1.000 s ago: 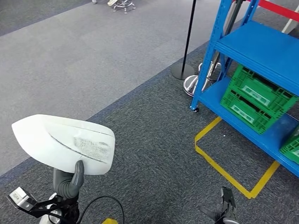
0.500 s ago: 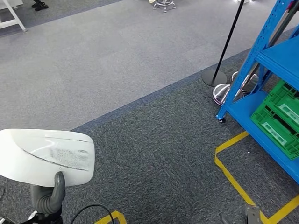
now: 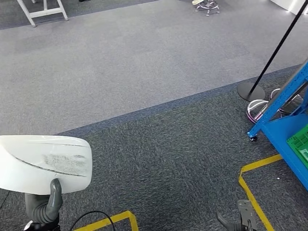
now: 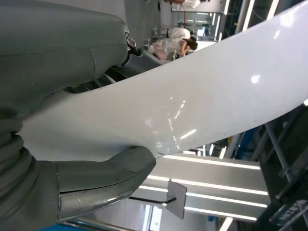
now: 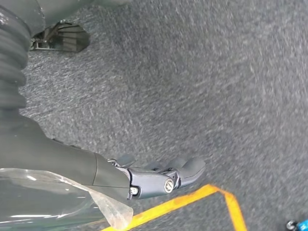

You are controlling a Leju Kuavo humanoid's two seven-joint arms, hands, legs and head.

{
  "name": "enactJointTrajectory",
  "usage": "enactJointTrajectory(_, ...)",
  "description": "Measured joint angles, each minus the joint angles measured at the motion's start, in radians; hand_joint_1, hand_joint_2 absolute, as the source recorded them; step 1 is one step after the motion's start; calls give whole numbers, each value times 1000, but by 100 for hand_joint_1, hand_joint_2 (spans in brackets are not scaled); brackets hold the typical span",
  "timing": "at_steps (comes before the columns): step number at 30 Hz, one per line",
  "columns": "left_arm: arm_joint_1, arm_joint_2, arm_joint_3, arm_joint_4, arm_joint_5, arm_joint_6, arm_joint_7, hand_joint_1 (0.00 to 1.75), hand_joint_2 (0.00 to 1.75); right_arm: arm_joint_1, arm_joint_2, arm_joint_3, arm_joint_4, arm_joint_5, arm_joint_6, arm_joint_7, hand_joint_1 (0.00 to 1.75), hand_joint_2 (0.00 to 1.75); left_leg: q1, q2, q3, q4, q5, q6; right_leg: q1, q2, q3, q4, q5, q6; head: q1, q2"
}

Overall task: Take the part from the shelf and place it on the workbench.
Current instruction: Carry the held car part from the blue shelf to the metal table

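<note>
The part [image 3: 43,163] is a long white curved shell with a scuffed grey patch, at the lower left of the head view. My left hand [image 3: 45,204] holds it from below, thumb up against its near edge. In the left wrist view the glossy white part [image 4: 188,101] lies between the thumb [image 4: 101,178] and the fingers above it. My right hand [image 3: 232,224] hangs low at the bottom right, holding nothing. The right wrist view has that hand [image 5: 152,178] with fingers stretched out over the dark carpet.
The blue shelf [image 3: 287,139] with a green crate [image 3: 300,144] stands at the right edge. A black stanchion base [image 3: 250,89] and chrome bases sit beside it. Yellow floor tape [image 3: 254,192] marks the carpet. White table legs [image 3: 43,12] stand far back left.
The whole view has swung left: the shelf and stanchion have slid toward the right edge and table legs have come in at the top left. The part stays in my left hand.
</note>
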State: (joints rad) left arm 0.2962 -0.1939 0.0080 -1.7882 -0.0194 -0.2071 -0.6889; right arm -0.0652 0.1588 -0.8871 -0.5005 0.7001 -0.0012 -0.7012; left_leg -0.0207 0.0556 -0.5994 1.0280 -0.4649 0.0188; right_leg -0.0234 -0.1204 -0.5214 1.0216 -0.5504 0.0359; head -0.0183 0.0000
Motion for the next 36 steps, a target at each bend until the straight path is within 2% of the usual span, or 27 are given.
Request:
enactJointTrajectory(1, 2, -1, 0, -1, -2, 2, 0, 175, 175, 0, 3, 9, -1, -7, -3, 0, 0, 175, 2, -11, 5, -9, 4, 6, -2, 8, 0, 5, -7, 4, 1, 0)
enactJointTrajectory(3, 3, -4, 0, -3, -4, 7, 0, 175, 175, 1, 8, 22, -2, -21, -4, -1, 0, 175, 8, -33, 18, -24, 10, 19, -4, 57, -27, 68, -46, 7, 5, 0)
enactJointTrajectory(4, 2, -5, 0, -3, -4, 10, 0, 175, 175, 4, 8, 26, -1, -25, -5, -1, 0, 175, 8, -44, 20, -25, 9, 23, -3, 87, -55, 129, -74, 7, 8, 0)
enactJointTrajectory(5, 3, -6, -1, -3, -5, 14, 0, 175, 175, 7, 9, 28, 0, -27, -10, 0, 0, 175, 7, -58, 20, -25, 8, 26, -2, 105, -91, 196, -100, 6, 9, 0)
enactJointTrajectory(6, 5, -6, -1, -3, -5, 17, 0, 175, 175, 11, 9, 31, 1, -29, -18, 0, 0, 175, 6, -72, 20, -24, 7, 27, 0, 113, -123, 247, -112, 6, 11, 0)
enactJointTrajectory(7, 6, -6, -2, -3, -5, 20, 0, 175, 175, 14, 9, 34, 1, -31, -27, 0, 0, 175, 5, -87, 21, -23, 6, 28, 2, 117, -142, 267, -105, 5, 11, 0)
enactJointTrajectory(8, 8, -6, -2, -3, -5, 22, 0, 175, 175, 16, 9, 38, 2, -32, -35, 0, 0, 175, 5, -100, 22, -22, 5, 27, 3, 120, -146, 259, -85, 4, 11, 0)
enactJointTrajectory(10, 8, -6, -2, -3, -4, 23, 0, 175, 175, 16, 9, 42, 2, -33, -44, 0, 0, 175, 5, -115, 25, -21, 4, 25, 4, 122, -136, 217, -45, 3, 11, 0)
enactJointTrajectory(17, 8, -6, -2, -3, -4, 23, 0, 175, 175, 16, 9, 43, 2, -33, -45, 0, 0, 175, 5, -117, 25, -20, 3, 25, 4, 122, -132, 207, -37, 2, 11, 0)
enactJointTrajectory(18, 8, -6, -3, -3, -4, 23, 0, 175, 175, 16, 9, 44, 2, -33, -46, 0, 0, 175, 5, -118, 25, -20, 3, 25, 4, 123, -127, 195, -30, 2, 11, 0)
enactJointTrajectory(20, 8, -6, -7, -3, -4, 27, 0, 175, 175, 14, 9, 48, 4, -32, -53, 0, 0, 175, 7, -130, 26, -13, -4, 19, 1, 156, -90, 109, 10, 1, 10, 0)
enactJointTrajectory(21, 9, -6, -11, -3, -8, 34, 0, 175, 175, 14, 8, 54, 9, -30, -62, 0, 0, 175, 9, -147, 22, -7, -5, 13, 0, 173, -68, 63, 26, -2, 10, 0)
enactJointTrajectory(22, 10, -5, -16, -3, -10, 43, 0, 175, 175, 12, 8, 62, 16, -28, -72, 0, 0, 175, 10, -136, 6, 24, -22, 1, -1, 178, -45, 24, 35, -10, 7, 0)
enactJointTrajectory(23, 12, -2, -23, -3, -12, 52, 0, 175, 175, 11, 6, 69, 25, -27, -79, 0, 0, 175, 12, -118, -37, 102, -46, -10, 1, 152, -33, 16, 27, -19, 3, 0)
enactJointTrajectory(24, 14, 1, -29, -4, -14, 60, 0, 175, 175, 9, 5, 76, 35, -26, -86, 0, 0, 175, 14, -98, -72, 161, -58, -19, 4, 120, -21, 9, 21, -28, 0, 0)
enactJointTrajectory(25, 15, 3, -33, -4, -13, 64, 0, 175, 175, 6, 4, 80, 40, -26, -87, 0, 0, 175, 15, -66, -90, 196, -60, -22, 5, 85, -10, 6, 15, -34, -4, 0)
enactJointTrajectory(26, 16, 5, -37, -4, -13, 66, 0, 175, 175, 4, 3, 82, 45, -26, -87, 0, 0, 175, 13, -50, -86, 181, -37, -17, 7, 60, -3, 5, 9, -35, -4, 0)
enactJointTrajectory(27, 15, 5, -37, -4, -13, 67, 0, 175, 175, 2, 3, 85, 47, -25, -88, 0, 0, 175, 7, -30, -51, 112, -9, -10, 8, 50, 2, 4, 5, -32, -4, 0)
enactJointTrajectory(28, 14, 6, -38, -5, -13, 69, 0, 175, 175, 0, 3, 87, 49, -23, -89, 0, 0, 175, 0, -12, -23, 55, 7, -1, 9, 41, 6, 4, 1, -28, -4, 0)
enactJointTrajectory(29, 13, 6, -40, -6, -13, 70, 0, 175, 175, -1, 3, 90, 51, -22, -90, 0, 0, 175, -7, 3, -7, 21, 10, 5, 11, 31, 9, 2, -2, -24, -4, 0)
enactJointTrajectory(30, 13, 6, -41, -7, -13, 71, 0, 175, 175, -2, 4, 93, 53, -20, -91, 0, 0, 175, -12, 4, -4, 11, 4, 10, 11, 20, 10, 0, -4, -19, -5, 0)
enactJointTrajectory(31, 14, 7, -42, -8, -13, 72, 0, 175, 175, -5, 4, 97, 56, -17, -92, 0, 0, 175, -14, -6, -2, 2, 4, 15, 12, 9, 14, -3, -5, -14, -5, 0)
enactJointTrajectory(32, 17, 7, -43, -8, -13, 72, 0, 175, 175, -8, 3, 100, 57, -16, -92, 0, 0, 175, -12, -16, 4, -7, 7, 19, 11, 7, 18, -4, -9, -9, -4, 0)
enactJointTrajectory(33, 17, 8, -44, -9, -13, 72, 0, 175, 175, -11, 3, 102, 59, -14, -92, 0, 0, 175, -9, -26, 12, -18, 11, 24, 10, 21, 17, 4, -18, -6, -5, 0)
enactJointTrajectory(34, 16, 9, -45, -10, -12, 73, 0, 175, 175, -14, 3, 104, 60, -14, -93, 0, 0, 175, -5, -36, 20, -29, 14, 28, 10, 46, 6, 31, -34, -3, -3, 0)
enactJointTrajectory(36, 13, 11, -50, -11, -13, 76, 0, 175, 175, -15, 2, 105, 64, -12, -93, 0, 0, 175, 0, -57, 27, -37, 17, 33, 9, 101, -56, 146, -83, 1, 1, 0)
